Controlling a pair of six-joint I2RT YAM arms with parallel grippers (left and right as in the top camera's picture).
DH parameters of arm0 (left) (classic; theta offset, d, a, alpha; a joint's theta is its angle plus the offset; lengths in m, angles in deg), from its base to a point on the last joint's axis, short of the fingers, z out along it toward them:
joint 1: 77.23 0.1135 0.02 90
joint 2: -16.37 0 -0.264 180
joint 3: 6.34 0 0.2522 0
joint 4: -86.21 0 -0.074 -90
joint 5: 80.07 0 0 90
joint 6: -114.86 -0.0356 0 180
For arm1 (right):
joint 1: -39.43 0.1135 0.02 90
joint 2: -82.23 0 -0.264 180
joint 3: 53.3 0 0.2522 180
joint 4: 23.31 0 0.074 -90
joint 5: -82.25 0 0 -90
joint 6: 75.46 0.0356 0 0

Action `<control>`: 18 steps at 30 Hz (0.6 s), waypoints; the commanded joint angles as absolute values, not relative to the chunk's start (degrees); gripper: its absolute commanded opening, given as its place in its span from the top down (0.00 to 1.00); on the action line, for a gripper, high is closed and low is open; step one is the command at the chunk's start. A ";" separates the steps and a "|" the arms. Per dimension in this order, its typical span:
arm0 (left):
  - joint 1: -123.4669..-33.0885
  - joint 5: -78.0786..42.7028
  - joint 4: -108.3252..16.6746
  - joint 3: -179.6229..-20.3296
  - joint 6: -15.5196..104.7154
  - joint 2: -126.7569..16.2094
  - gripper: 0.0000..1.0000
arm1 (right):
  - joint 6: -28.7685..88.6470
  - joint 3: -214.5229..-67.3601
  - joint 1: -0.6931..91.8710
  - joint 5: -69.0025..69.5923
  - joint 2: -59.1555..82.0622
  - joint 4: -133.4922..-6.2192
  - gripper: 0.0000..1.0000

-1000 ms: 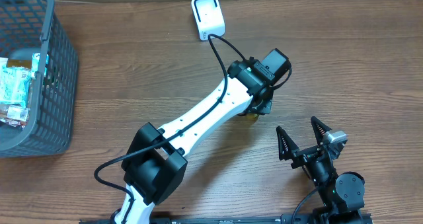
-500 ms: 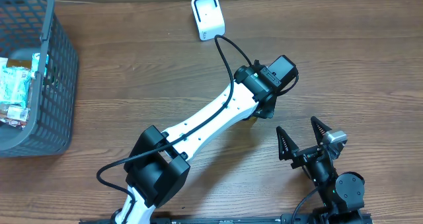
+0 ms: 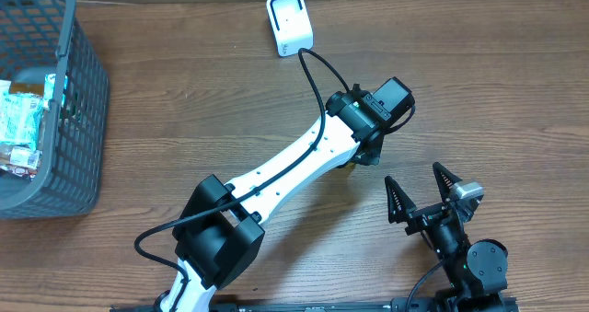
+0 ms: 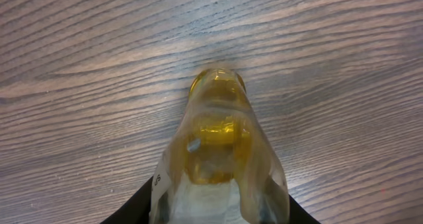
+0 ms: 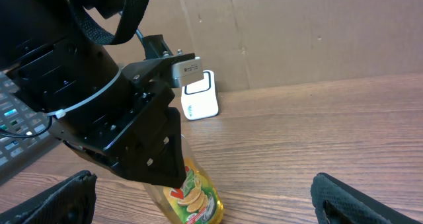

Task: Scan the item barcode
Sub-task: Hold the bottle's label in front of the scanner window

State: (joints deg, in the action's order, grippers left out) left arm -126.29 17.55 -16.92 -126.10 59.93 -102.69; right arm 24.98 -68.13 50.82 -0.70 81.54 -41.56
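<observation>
A: Where was the bottle (image 4: 215,131)?
B: Clamped between the left gripper (image 4: 215,214)'s jaws, its narrow end poking past the fingertips toward the table (image 4: 73,85).
A: And the right gripper (image 3: 412,176)?
B: Jaws spread wide, holding nothing, the bottle just ahead of them. The white scanner (image 3: 288,22) stood well beyond both.

Grey mesh basket (image 3: 87,100) at the far left corner of the wood-grain table (image 3: 184,82), partly out of frame. Crinkled packets (image 3: 20,128) lie inside. Brown cardboard wall (image 5: 297,32) along the far edge.
</observation>
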 commanded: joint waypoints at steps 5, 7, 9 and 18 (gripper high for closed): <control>-126.40 19.16 -16.66 -126.25 61.05 -102.41 0.70 | 24.56 -67.54 51.30 -1.25 81.82 -41.28 0.00; -126.40 19.16 -16.59 -126.25 61.00 -102.41 0.66 | 24.56 -67.54 51.30 -1.25 81.82 -41.30 0.00; -126.40 19.16 -16.59 -126.25 60.85 -102.41 0.57 | 24.56 -67.54 51.30 -1.22 81.82 -41.30 0.00; -126.37 19.08 -16.44 -126.25 60.85 -102.41 0.20 | 24.56 -67.54 51.30 -1.25 81.82 -41.28 0.00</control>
State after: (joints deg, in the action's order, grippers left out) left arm -126.29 18.20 -16.64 -126.10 60.85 -102.69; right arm 25.00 -68.13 50.85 -0.72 81.54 -41.58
